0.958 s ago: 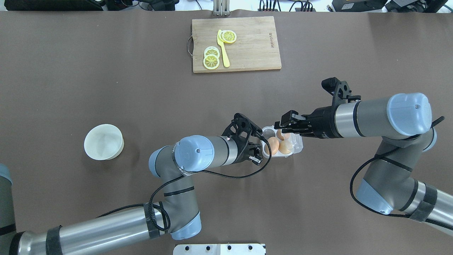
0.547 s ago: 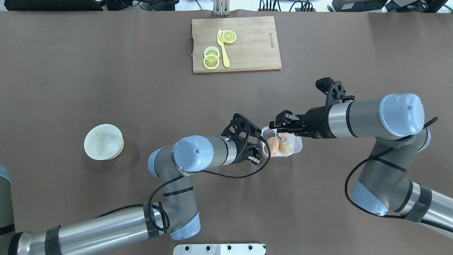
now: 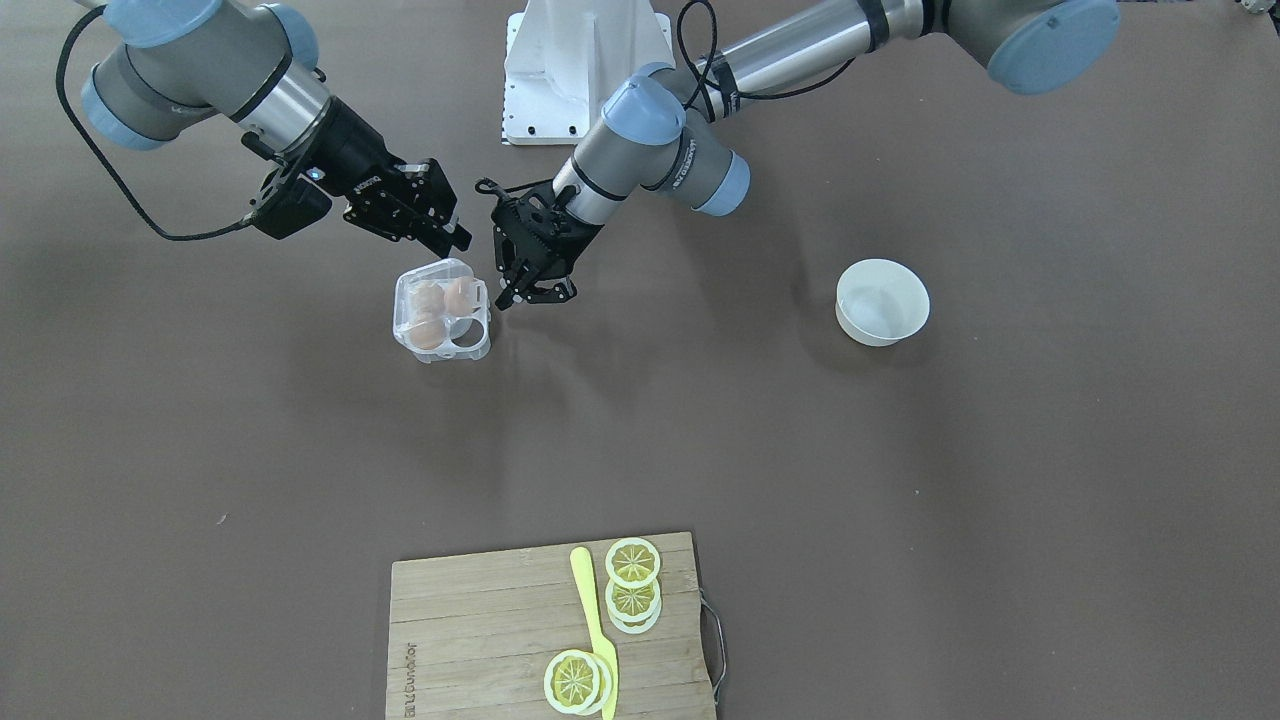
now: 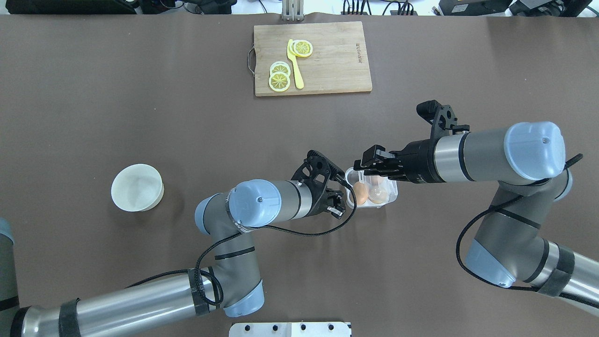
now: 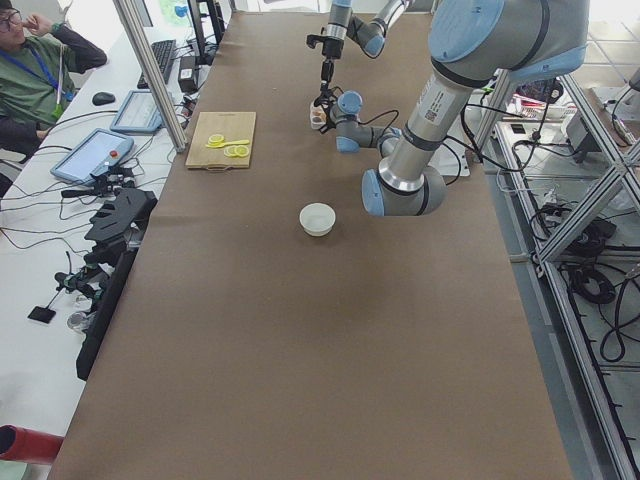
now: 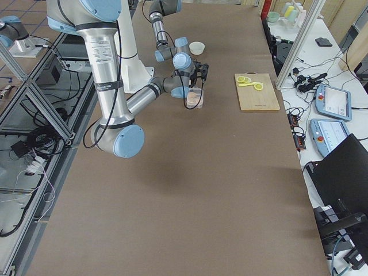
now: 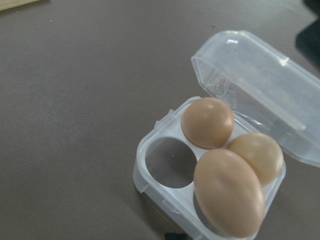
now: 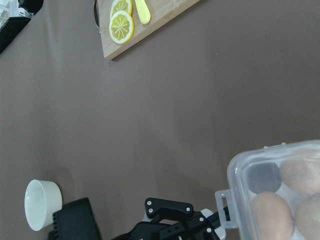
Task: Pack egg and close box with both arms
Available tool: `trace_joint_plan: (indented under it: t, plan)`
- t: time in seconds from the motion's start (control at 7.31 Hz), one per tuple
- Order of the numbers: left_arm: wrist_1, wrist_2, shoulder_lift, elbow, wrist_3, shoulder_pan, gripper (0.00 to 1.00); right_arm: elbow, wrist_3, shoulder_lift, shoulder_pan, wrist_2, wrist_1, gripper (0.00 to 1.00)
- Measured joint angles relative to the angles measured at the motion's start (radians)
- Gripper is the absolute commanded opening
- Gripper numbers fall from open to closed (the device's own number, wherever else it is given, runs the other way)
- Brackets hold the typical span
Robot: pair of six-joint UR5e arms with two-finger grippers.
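Note:
The clear four-cell box sits mid-table with three tan eggs in it and one empty cell. Its hinged lid stands half raised, leaning over the eggs. My right gripper is just over the lid's far edge and looks open; one finger shows low in its wrist view. My left gripper is closed, close to the box's left side. It also shows in the right wrist view beside the latch tab.
A round white bowl stands at the left. A wooden cutting board with lemon slices and a yellow knife lies at the far edge. The robot's white base plate is at the near edge.
My right gripper has moved left over the box and the lid has tipped further over the eggs. The box slid slightly left. My left gripper has barely moved.

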Motion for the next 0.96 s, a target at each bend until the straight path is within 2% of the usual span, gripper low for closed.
trace_joint_plan:
  t: [0.14,0.27,0.41,0.55,0.96]
  plan:
    - [0.000,0.000,0.000,-0.002,-0.001,0.000,0.00,0.013,-0.006,-0.006,0.016,0.030,-0.019,0.40]
    - [0.000,-0.001,0.000,-0.006,-0.002,-0.001,0.00,0.017,-0.009,-0.011,0.039,0.060,-0.030,0.53]
    - [0.000,-0.003,0.001,-0.014,-0.002,-0.004,0.03,0.017,-0.011,-0.013,0.066,0.093,-0.038,0.98]
    - [0.001,-0.007,0.002,-0.023,-0.003,-0.009,0.96,0.020,-0.012,-0.011,0.089,0.114,-0.051,1.00]
    - [0.020,-0.039,0.013,-0.044,-0.005,-0.047,0.98,0.077,-0.012,0.005,0.126,0.126,-0.190,1.00]
